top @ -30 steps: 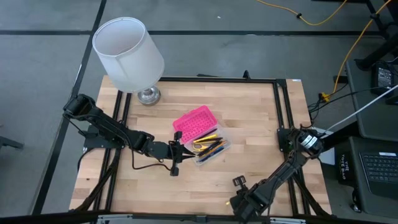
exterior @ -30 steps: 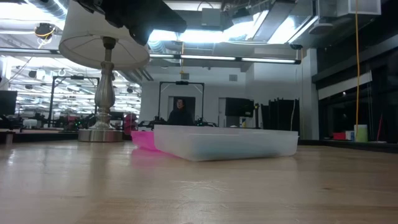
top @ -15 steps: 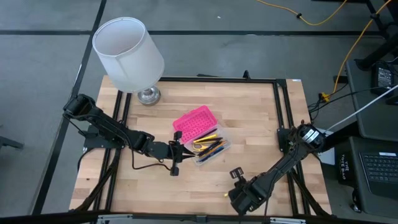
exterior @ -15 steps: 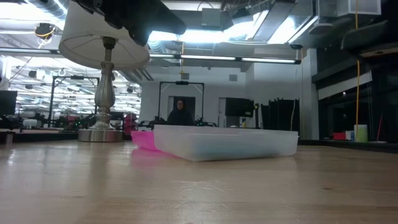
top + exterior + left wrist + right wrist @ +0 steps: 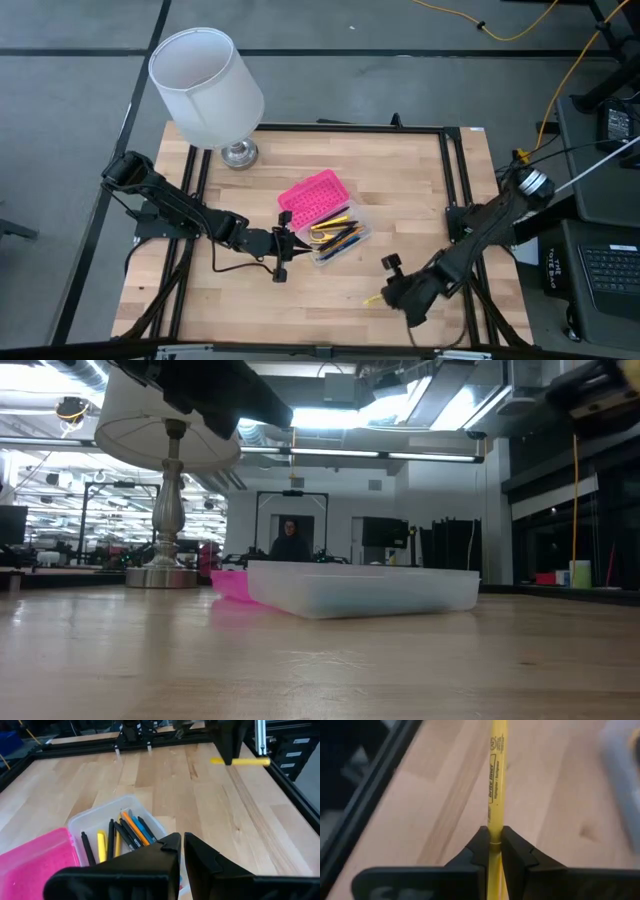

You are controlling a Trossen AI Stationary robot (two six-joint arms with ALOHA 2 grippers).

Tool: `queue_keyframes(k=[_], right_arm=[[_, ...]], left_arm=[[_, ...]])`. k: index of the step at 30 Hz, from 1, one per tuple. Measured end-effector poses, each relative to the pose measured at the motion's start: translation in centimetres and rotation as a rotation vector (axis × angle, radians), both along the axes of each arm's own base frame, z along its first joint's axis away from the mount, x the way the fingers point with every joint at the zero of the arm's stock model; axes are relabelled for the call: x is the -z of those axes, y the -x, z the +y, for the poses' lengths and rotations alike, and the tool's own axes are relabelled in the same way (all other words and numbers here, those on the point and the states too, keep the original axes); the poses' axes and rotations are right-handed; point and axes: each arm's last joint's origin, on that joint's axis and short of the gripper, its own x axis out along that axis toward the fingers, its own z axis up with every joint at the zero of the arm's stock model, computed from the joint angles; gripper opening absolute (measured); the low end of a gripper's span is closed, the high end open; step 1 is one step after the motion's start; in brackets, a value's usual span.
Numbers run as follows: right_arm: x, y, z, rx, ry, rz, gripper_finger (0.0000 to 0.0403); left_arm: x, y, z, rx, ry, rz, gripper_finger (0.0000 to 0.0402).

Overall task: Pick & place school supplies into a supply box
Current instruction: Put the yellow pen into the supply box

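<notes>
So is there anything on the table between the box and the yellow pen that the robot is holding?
No. In the high view, only bare wood lies between the supply box and the yellow pen in the right gripper.

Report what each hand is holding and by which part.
The right hand pinches a yellow highlighter at the cap joint, the pen sticking out on both sides. The left hand, shut beside the supply box, holds nothing.

The pale, matt wooden plank table (image 5: 400, 190) shows visible grain and is edged by a black metal frame (image 5: 455, 170). On it, the small rectangular supply box (image 5: 335, 235) has a cloudy translucent plastic base and a hot-pink ribbed plastic lid (image 5: 310, 197). Beyond the lid, a lamp carries a smooth white shade (image 5: 205, 85) on a shiny metal foot (image 5: 238, 153). The right claw (image 5: 492, 842), matt black plastic, pinches a glossy yellow printed pen (image 5: 495, 775).
</notes>
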Motion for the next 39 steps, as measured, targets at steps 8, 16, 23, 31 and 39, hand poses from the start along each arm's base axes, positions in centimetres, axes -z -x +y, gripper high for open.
queue_keyframes(k=[8, 16, 23, 31, 39], right_arm=[[0.7, 2.5, -3.4, 0.058, -0.070, -0.307, 0.0032], [1.8, 3.6, -5.0, 0.069, -0.068, -0.554, 0.0032], [2.0, 3.3, -5.9, 0.089, -0.105, -0.690, 0.0032], [1.5, 2.3, -7.0, 0.078, -0.131, -0.724, 0.0032], [1.5, 1.7, -7.7, 0.066, -0.145, -0.715, 0.0032]], left_arm=[[0.0, 0.0, 0.0, -0.008, 0.013, 0.001, 0.0017], [0.0, 0.0, 0.0, -0.012, 0.022, 0.001, 0.0017], [0.0, 0.0, 0.1, -0.017, 0.022, 0.000, 0.0017], [-0.2, -0.1, 0.1, -0.052, 0.045, -0.023, 0.0017], [0.8, 0.7, 0.2, -0.012, 0.039, -0.162, 0.0017]])
